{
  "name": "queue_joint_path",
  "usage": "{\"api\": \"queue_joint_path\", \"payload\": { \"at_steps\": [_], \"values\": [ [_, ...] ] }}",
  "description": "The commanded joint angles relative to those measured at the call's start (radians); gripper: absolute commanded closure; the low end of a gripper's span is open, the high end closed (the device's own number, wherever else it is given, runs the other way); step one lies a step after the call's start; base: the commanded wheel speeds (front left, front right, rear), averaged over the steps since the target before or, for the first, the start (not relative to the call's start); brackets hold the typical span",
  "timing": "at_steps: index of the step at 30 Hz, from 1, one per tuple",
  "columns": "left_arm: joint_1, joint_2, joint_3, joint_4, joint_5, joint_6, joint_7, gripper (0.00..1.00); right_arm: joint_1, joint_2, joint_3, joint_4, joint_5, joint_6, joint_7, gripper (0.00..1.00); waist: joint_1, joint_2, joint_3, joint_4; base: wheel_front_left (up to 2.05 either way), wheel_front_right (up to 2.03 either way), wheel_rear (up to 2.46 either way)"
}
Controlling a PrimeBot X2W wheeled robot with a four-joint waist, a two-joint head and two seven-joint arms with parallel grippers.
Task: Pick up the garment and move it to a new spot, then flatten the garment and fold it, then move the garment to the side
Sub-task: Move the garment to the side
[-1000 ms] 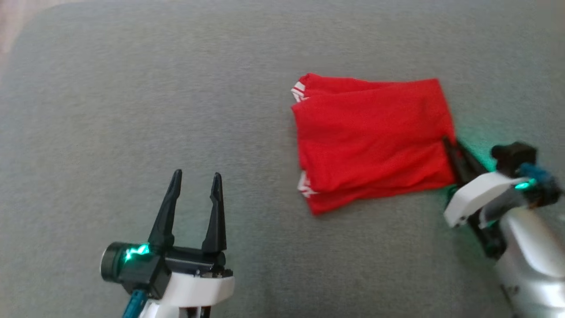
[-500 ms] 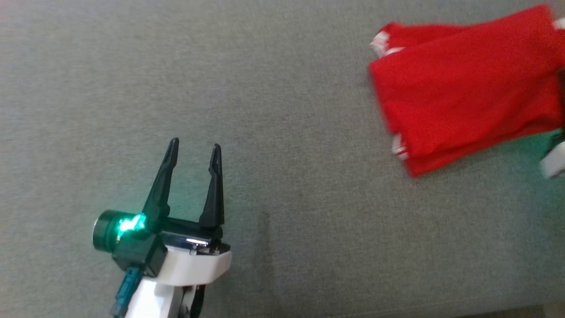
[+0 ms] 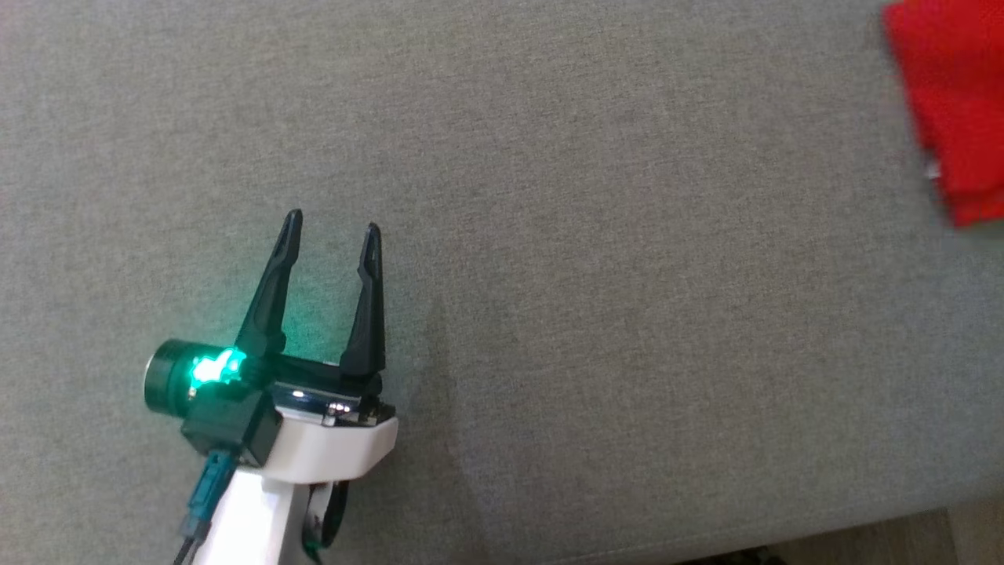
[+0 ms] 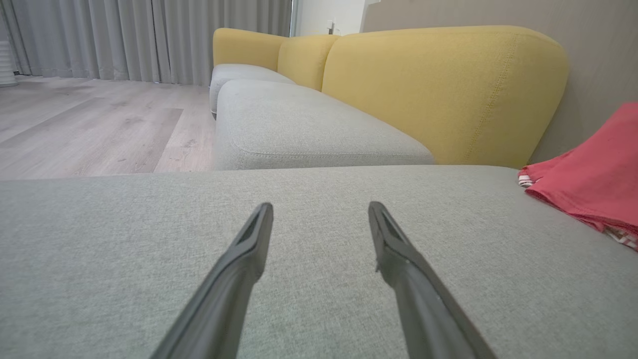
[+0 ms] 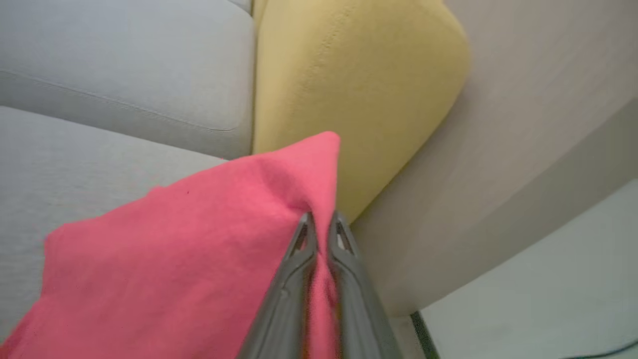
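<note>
Garment (image 5: 174, 259), red and folded, is pinched at one edge by the right hand (image 5: 323, 215) over the grey sofa cushion (image 3: 627, 314); the left hand (image 3: 332, 220) hovers spread wide, holding nothing.

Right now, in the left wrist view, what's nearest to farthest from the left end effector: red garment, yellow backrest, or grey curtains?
1. red garment, on the seat, to the right.
2. yellow backrest, past the seat edge, ahead-right.
3. grey curtains, far back, upper left.
</note>
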Motion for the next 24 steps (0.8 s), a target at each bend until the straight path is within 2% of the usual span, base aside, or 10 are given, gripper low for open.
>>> {"api": "queue_joint_path", "payload": {
  "at_steps": [1, 2, 3, 4, 5, 6, 7, 11, 16, 24],
  "values": [
    [-0.018, -0.002, 0.032, -0.026, 0.003, -0.002, -0.005, 0.0, 0.048, -0.067, -0.042, -0.041, -0.005, -0.001, 0.017, 1.0, -0.0001, 0.0, 0.002, 0.001, 0.0, 0.0, 0.0],
    [-0.019, -0.002, 0.031, -0.024, 0.001, -0.003, -0.005, 0.0, 0.061, -0.07, -0.058, -0.047, -0.001, -0.001, 0.026, 0.89, -0.0001, 0.0, 0.002, 0.002, 0.0, 0.0, 0.0],
    [-0.019, -0.002, 0.031, -0.024, 0.001, -0.003, -0.005, 0.0, 0.061, -0.07, -0.058, -0.047, -0.001, -0.001, 0.026, 0.89, -0.0001, 0.0, 0.002, 0.002, 0.0, 0.0, 0.0],
    [-0.021, -0.002, 0.03, -0.022, -0.001, -0.004, -0.005, 0.0, 0.075, -0.072, -0.072, -0.053, 0.001, -0.001, 0.033, 0.67, -0.0001, 0.0, 0.001, 0.004, 0.0, 0.0, 0.0],
    [-0.022, -0.002, 0.029, -0.02, -0.004, -0.004, -0.005, 0.0, 0.091, -0.077, -0.069, -0.065, 0.005, -0.001, 0.041, 0.56, -0.0001, 0.0, -0.001, 0.006, 0.0, 0.0, 0.0],
    [-0.023, -0.002, 0.029, -0.018, -0.006, -0.004, -0.005, 0.0, 0.1, -0.072, -0.079, -0.073, 0.013, -0.001, 0.053, 0.2, -0.0001, 0.0, -0.005, 0.006, 0.0, 0.0, 0.0],
    [-0.023, -0.002, 0.029, -0.016, -0.008, -0.003, -0.005, 0.0, 0.107, -0.069, -0.089, -0.084, 0.014, -0.001, 0.06, 0.0, -0.0001, 0.0, -0.008, 0.007, 0.0, 0.0, 0.0],
    [-0.022, -0.002, 0.027, -0.012, -0.015, 0.001, -0.005, 0.0, 0.129, -0.041, -0.121, -0.128, -0.038, -0.001, 0.079, 0.0, -0.0001, 0.0, -0.024, 0.013, 0.0, 0.0, 0.0],
    [-0.013, -0.002, 0.023, -0.007, -0.027, 0.007, -0.005, 0.0, 0.158, 0.023, -0.108, -0.195, -0.081, -0.001, 0.082, 0.0, -0.0001, 0.0, -0.062, 0.027, 0.0, 0.0, 0.0],
    [0.029, -0.002, 0.008, 0.021, -0.069, 0.025, -0.005, 0.0, 0.231, 0.197, 0.05, -0.233, -0.088, -0.001, 0.016, 0.0, -0.0001, 0.0, -0.175, 0.085, 0.0, 0.0, 0.0]
  ]
}}
